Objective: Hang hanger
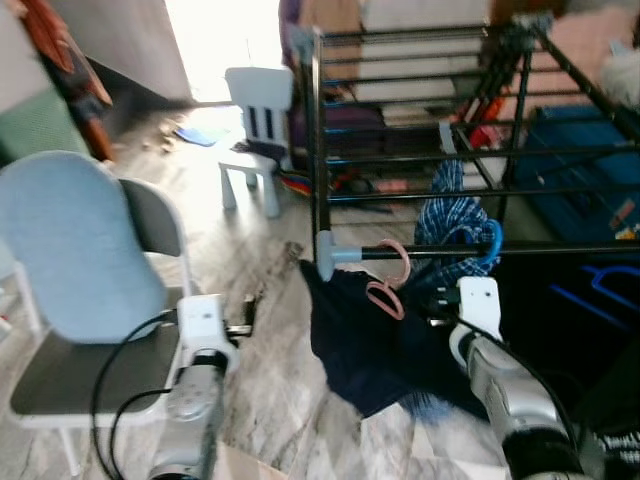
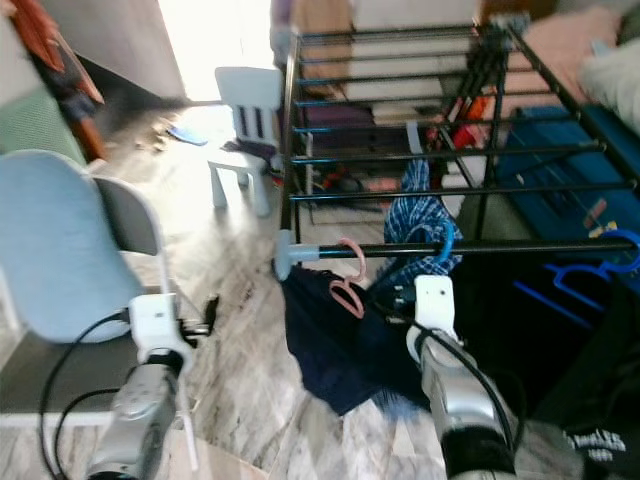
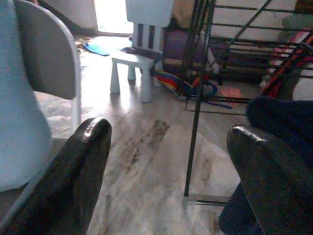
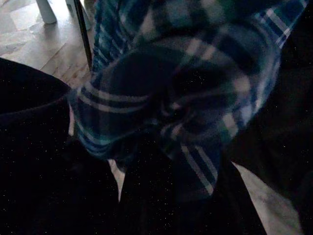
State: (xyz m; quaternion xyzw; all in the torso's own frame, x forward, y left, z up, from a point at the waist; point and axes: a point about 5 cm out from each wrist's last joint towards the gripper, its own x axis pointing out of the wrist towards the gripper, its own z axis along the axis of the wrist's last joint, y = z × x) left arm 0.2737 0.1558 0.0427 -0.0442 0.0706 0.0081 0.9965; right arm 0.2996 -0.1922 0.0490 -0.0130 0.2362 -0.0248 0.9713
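the robot stood before a black metal clothes rack (image 1: 420, 160) whose near rail (image 1: 520, 249) ran left to right across the right half of the scene, ending in a grey cap at its left end. on that rail hung a pink plastic hanger (image 1: 392, 272) carrying a dark navy garment (image 1: 365, 345), and just to its right a blue plastic hanger (image 1: 489, 245) with a blue-and-white checked shirt (image 1: 452, 232) draped from it. further right, another blue hanger (image 2: 590, 268) lay against dark cloth.

the right gripper (image 1: 440, 297) was raised just below the near rail, between the pink hanger and the blue one and pressed up against the checked shirt; its wrist view looked straight into the shirt's folds (image 4: 171, 112). the dark there hid the fingers, so i could not tell how far apart they stood or whether they gripped the shirt or its hanger.

the left gripper (image 3: 168, 176) was held low on the left, near a light blue padded chair (image 1: 75, 250), with its two black fingers (image 3: 78, 171) spread wide and nothing between them, pointing across the marbled floor (image 1: 270, 380) toward a small white child's chair (image 1: 255, 115) far off.

as i judged it, the hanging step was at or near its end: the blue hanger's hook seemed already over the rail. the next move likely called for confirming the hook was seated, then letting go and drawing the right arm back and down without dragging the shirt or knocking the pink hanger beside it.
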